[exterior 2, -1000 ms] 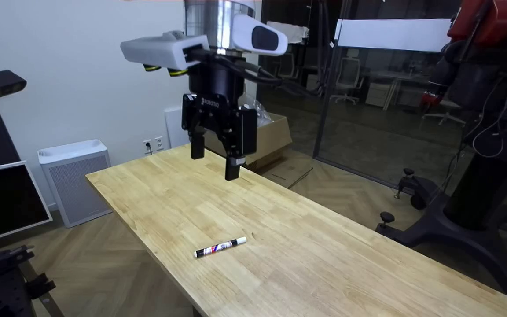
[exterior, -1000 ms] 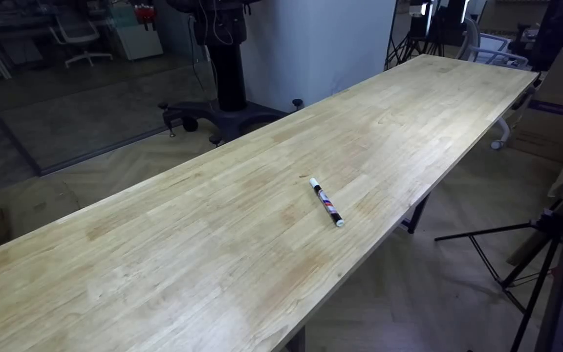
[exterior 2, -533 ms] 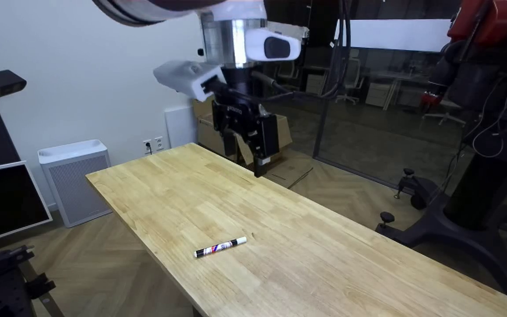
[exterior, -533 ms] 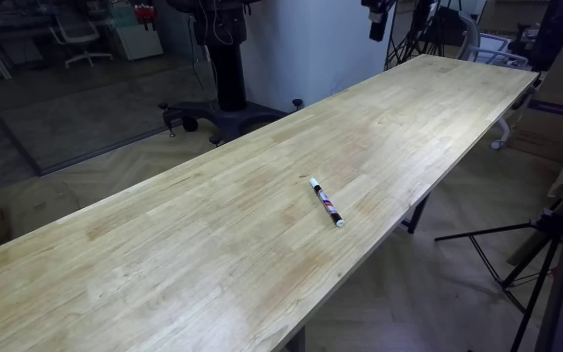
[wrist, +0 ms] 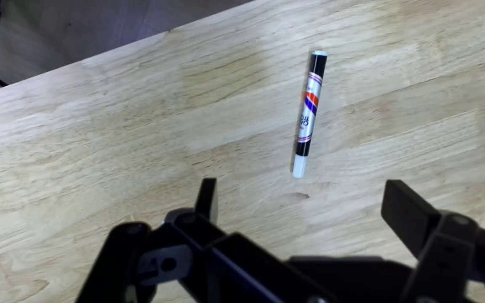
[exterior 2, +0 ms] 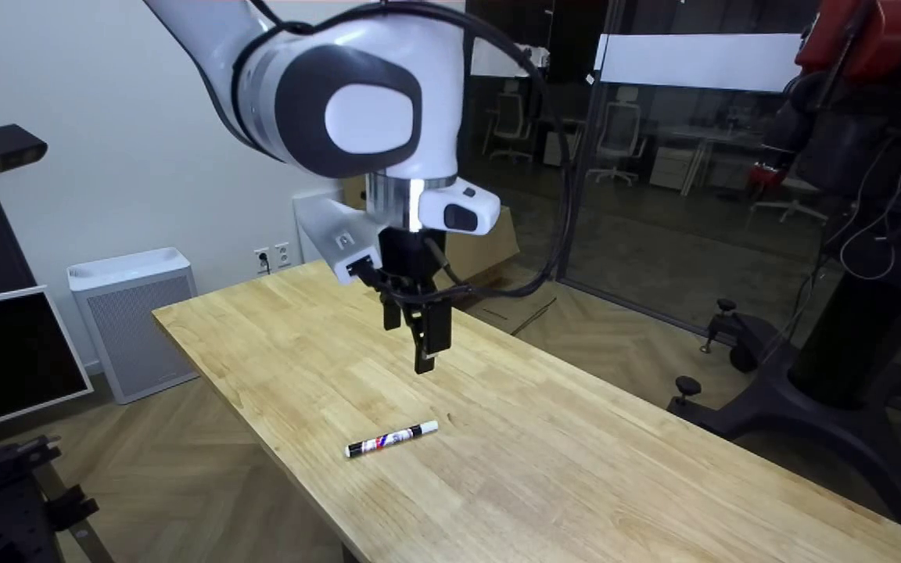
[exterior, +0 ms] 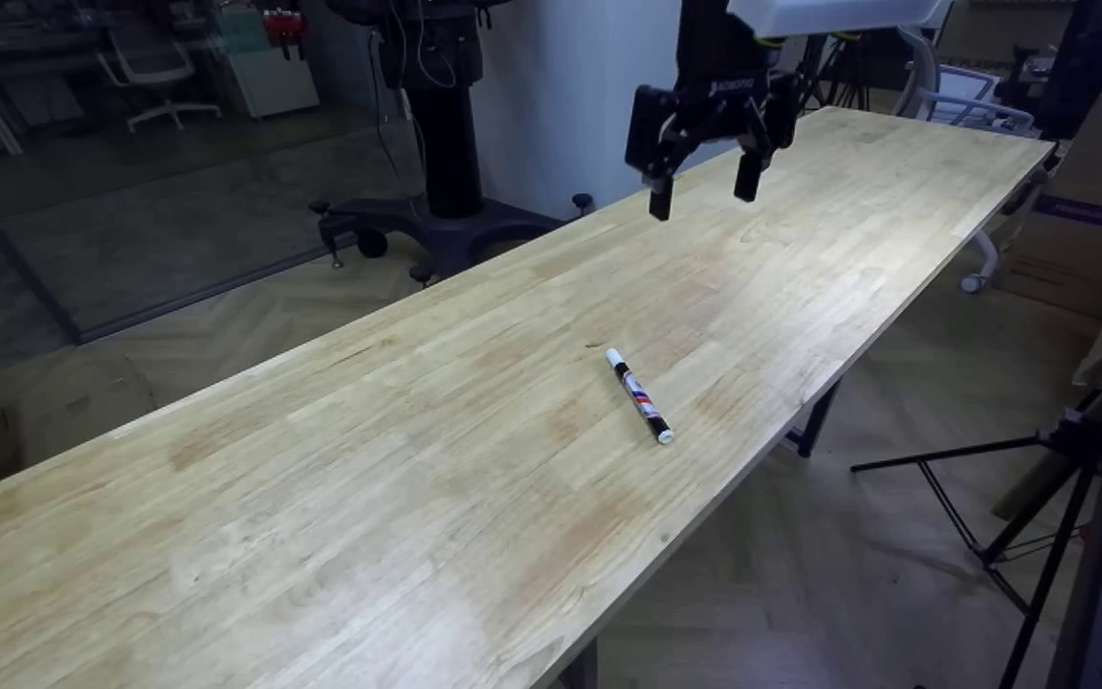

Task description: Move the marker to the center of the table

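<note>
While the marker [wrist: 308, 113] is lying flat on the counter [exterior: 369, 478], its white cap [wrist: 299, 167] is pointing to the side where the tool [exterior: 704, 199] is hovering, and its other end is facing the closer long edge. The tool's hanging in the air over the counter, well clear of the marker and off toward the cap side. It's looking released btw, both fingers [wrist: 406, 214] standing wide apart. In an exterior view the white arm [exterior 2: 435, 102] is arching over the marker's cap side. Further out, a black tripod [exterior: 1074, 435] is standing on the floor past the non-cap end, and a dark wheeled stand [exterior: 451, 153] is sitting past the cap end, across the counter's opposite edge. A cardboard box [exterior 2: 493, 242] is showing up on the cap side too, well apart from the marker.
</note>
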`<state>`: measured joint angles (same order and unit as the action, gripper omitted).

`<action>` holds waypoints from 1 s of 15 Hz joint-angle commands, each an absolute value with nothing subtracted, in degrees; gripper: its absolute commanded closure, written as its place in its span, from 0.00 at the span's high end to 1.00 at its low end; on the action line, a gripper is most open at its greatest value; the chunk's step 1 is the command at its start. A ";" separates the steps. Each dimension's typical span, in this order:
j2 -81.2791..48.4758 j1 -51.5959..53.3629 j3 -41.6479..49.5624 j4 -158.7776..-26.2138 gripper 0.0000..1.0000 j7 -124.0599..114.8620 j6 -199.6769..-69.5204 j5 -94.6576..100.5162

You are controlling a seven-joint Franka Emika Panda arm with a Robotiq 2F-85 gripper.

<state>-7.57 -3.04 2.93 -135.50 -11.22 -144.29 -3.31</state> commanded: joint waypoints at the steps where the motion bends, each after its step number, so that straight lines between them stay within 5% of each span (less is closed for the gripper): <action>1: -14.71 -1.09 2.30 -131.55 1.00 -14.10 -147.21 -3.17; 15: -25.44 1.36 2.21 -127.82 1.00 -13.95 -151.20 -4.33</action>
